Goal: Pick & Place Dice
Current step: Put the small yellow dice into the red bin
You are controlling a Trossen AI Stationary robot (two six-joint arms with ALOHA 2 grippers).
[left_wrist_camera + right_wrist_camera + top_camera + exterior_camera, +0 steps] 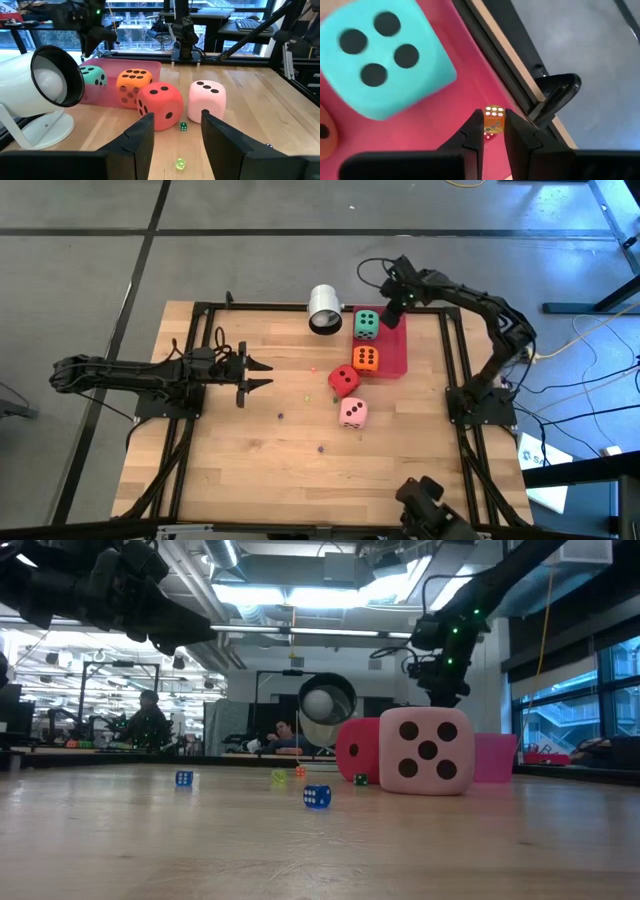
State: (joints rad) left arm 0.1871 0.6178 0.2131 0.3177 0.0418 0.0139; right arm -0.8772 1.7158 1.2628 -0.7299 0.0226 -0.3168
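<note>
My right gripper (494, 131) pinches a tiny orange die (494, 120) above the red tray (470, 85), beside the green die (380, 55); my left gripper (262, 374) waits, fingers apart

green die (366, 324) and orange die (365, 359) on tray, red die (343, 380), pink die (353, 412) on table

The left arm lies stretched flat from nine o'clock toward the centre, its hand (258, 374) pointing to three o'clock with fingers parted and nothing between them. The right arm bends up from four o'clock toward one o'clock, its hand (494, 131) pointing down, fingers pinched narrowly together.
</note>
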